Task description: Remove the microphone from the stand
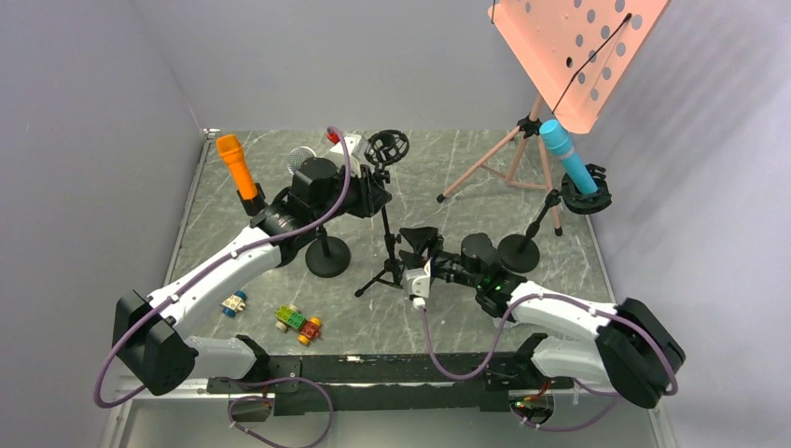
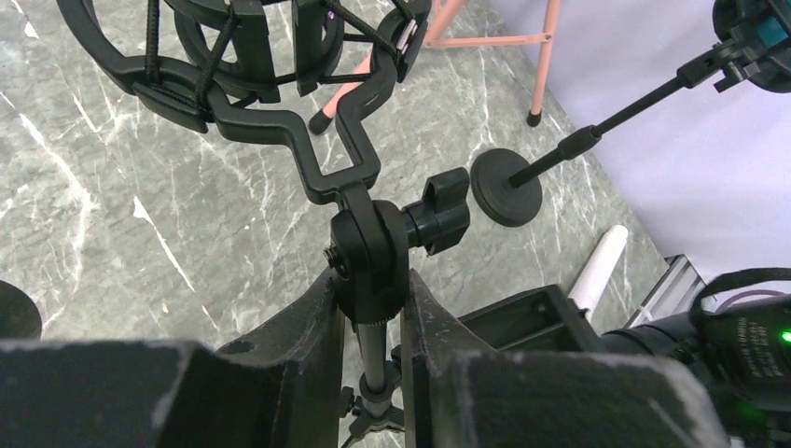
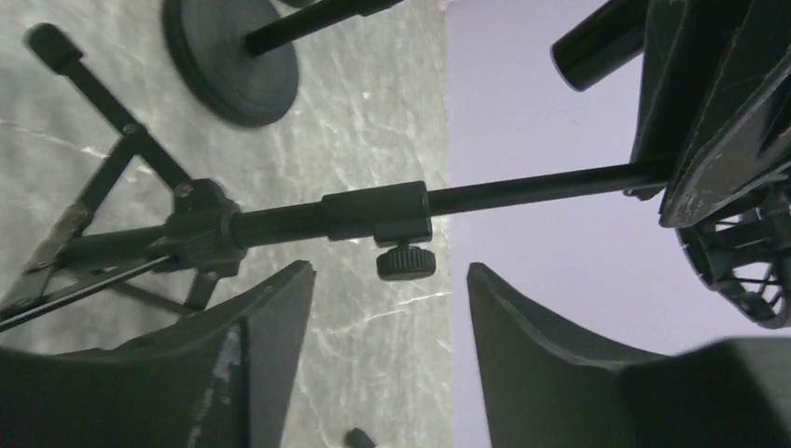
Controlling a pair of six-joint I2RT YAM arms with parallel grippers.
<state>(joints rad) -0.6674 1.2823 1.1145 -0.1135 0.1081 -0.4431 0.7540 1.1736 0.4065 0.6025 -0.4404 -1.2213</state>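
Black shock mount (image 1: pixel 387 147) appears empty | stand joint (image 2: pixel 368 247) pinched by left gripper (image 2: pixel 371 291) | jaws of right gripper (image 3: pixel 387 280) spread beside pole (image 3: pixel 532 187) (closing judged next)

Two white arms (image 1: pixel 219 271) with bulky black joints (image 1: pixel 154 341), purple cables (image 1: pixel 448 369), green light (image 2: pixel 784 336).

A round base (image 1: pixel 327 256) on the left and a second base (image 1: pixel 519 252) on the right hem the tripod stand (image 1: pixel 387 233) — open table (image 1: pixel 438 159) lies behind, before the pink legs (image 1: pixel 485 162).
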